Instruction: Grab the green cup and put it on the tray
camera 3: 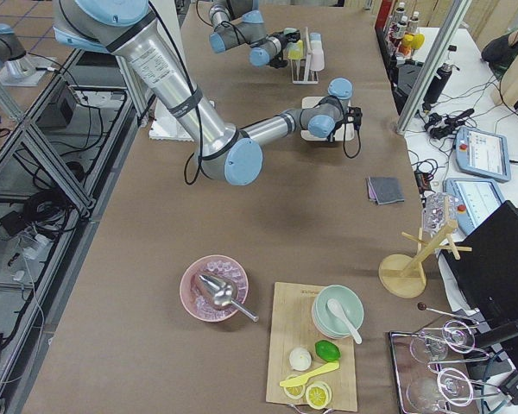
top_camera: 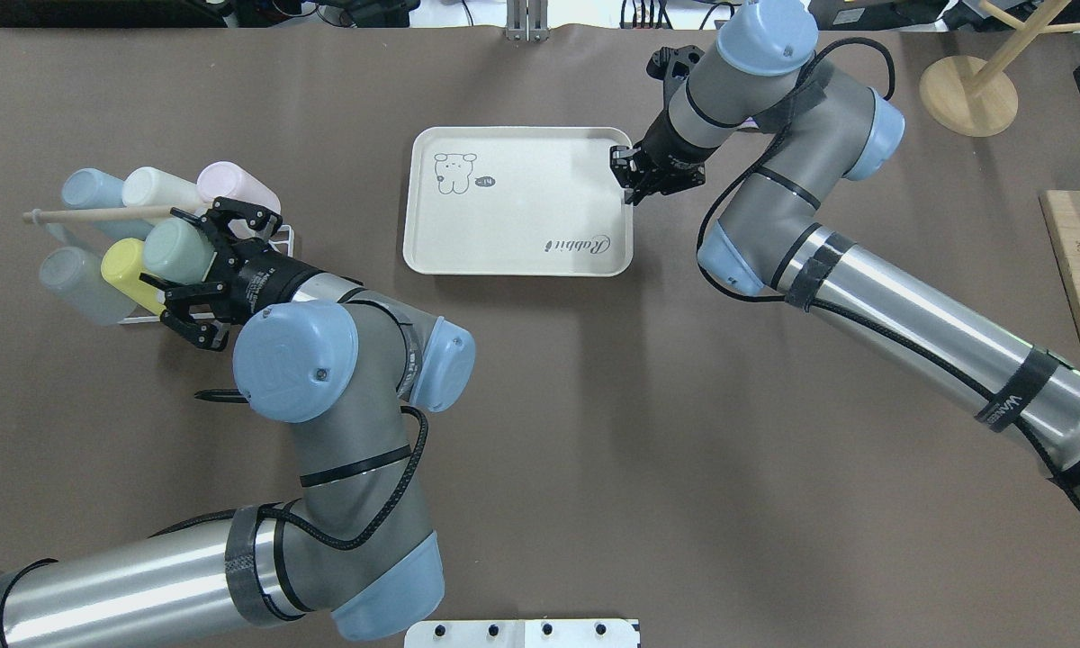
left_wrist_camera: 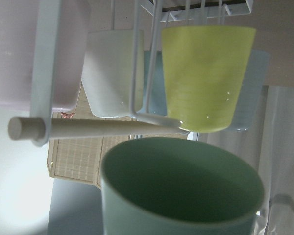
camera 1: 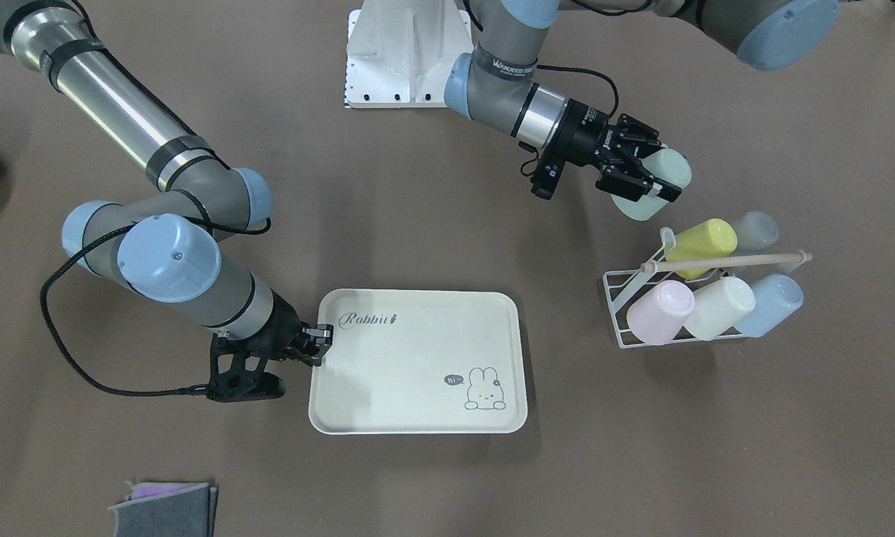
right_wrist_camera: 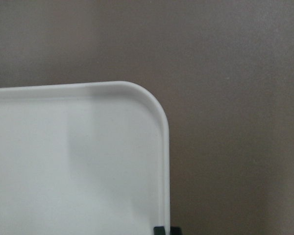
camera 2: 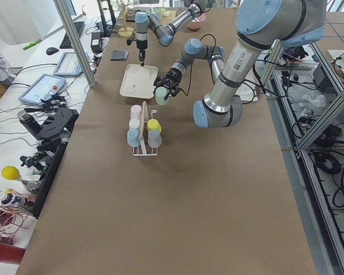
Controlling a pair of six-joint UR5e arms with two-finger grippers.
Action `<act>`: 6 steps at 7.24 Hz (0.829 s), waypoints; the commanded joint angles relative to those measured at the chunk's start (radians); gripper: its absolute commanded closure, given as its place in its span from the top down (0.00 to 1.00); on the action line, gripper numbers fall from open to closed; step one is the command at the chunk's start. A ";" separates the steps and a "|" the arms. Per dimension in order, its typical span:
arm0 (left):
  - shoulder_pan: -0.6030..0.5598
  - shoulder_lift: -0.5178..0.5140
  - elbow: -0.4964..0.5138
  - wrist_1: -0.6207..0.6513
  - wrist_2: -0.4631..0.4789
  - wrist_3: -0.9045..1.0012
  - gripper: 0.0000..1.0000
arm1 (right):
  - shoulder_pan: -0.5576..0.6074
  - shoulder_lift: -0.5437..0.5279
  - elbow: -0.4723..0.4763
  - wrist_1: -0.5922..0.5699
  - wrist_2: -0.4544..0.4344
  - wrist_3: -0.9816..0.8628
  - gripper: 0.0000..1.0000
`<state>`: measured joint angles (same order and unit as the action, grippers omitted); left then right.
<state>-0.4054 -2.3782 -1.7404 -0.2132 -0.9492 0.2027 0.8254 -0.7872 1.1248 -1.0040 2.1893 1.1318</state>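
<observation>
My left gripper (camera 1: 654, 171) is shut on the mint green cup (camera 1: 660, 186), which it holds on its side in the air just off the wire rack (camera 1: 626, 298). It also shows in the overhead view (top_camera: 178, 252), and in the left wrist view its rim (left_wrist_camera: 181, 191) fills the bottom. The cream "Rabbit" tray (camera 1: 418, 388) is held just above the table at mid-table with nothing on it. My right gripper (camera 1: 319, 341) is at the tray's edge near the "Rabbit" script. Its fingertips (right_wrist_camera: 160, 229) are shut on the rim of the tray (right_wrist_camera: 63, 171).
The rack holds a yellow cup (camera 1: 705, 242), a pink cup (camera 1: 660, 312), a cream cup (camera 1: 720, 307), a blue cup (camera 1: 770, 304) and a grey cup (camera 1: 755, 230) under a wooden dowel (camera 1: 723, 261). Folded cloths (camera 1: 168, 507) lie near the front edge.
</observation>
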 commanded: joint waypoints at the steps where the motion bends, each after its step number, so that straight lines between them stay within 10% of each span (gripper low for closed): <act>1: 0.000 -0.078 -0.005 -0.102 -0.097 -0.171 0.00 | -0.020 -0.015 -0.010 0.042 -0.005 0.042 0.00; 4: 0.025 -0.079 -0.016 -0.390 -0.287 -0.568 0.00 | -0.020 -0.021 -0.010 0.048 0.001 0.045 0.00; 5: 0.054 -0.078 -0.011 -0.504 -0.316 -0.727 0.00 | -0.022 -0.024 -0.011 0.047 -0.002 0.046 0.99; 6: 0.060 -0.073 -0.008 -0.600 -0.316 -0.911 0.00 | -0.026 -0.030 -0.008 0.050 -0.009 0.043 1.00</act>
<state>-0.3608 -2.4550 -1.7515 -0.6887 -1.2470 -0.5015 0.8030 -0.8116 1.1148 -0.9565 2.1861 1.1768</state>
